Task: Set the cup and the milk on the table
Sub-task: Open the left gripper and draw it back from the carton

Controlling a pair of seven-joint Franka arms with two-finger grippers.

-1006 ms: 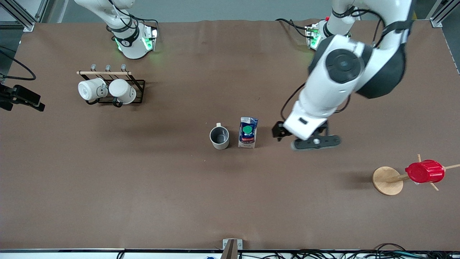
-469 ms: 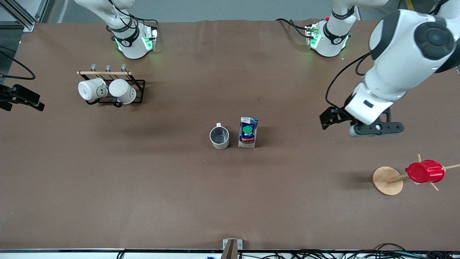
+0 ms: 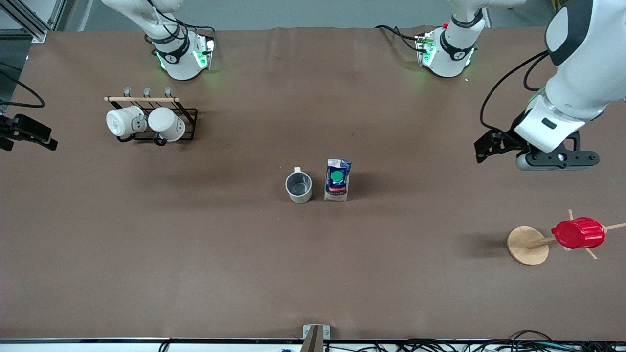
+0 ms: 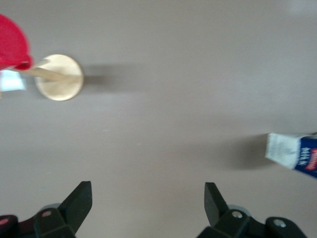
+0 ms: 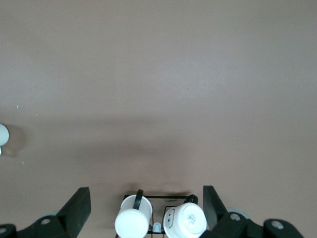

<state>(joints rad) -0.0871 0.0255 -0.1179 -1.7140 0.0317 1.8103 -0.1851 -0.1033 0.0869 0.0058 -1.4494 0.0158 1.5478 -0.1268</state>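
Cup (image 3: 298,187) beside milk (image 3: 338,180) on brown table (image 3: 313,274), both hands (image 4: 147,202) (image 5: 146,204) spread, empty.

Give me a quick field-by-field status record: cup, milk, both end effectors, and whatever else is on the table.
cup: cup upright on the table, mid-table, untouched
milk: milk upright beside the cup, toward the left arm's end, close but apart
left end effector: left end effector open, empty, over bare table toward the left arm's end
right end effector: right end effector open, empty, over the mug rack; arm waits
other: two white mugs on that rack; red cup on a wooden stand
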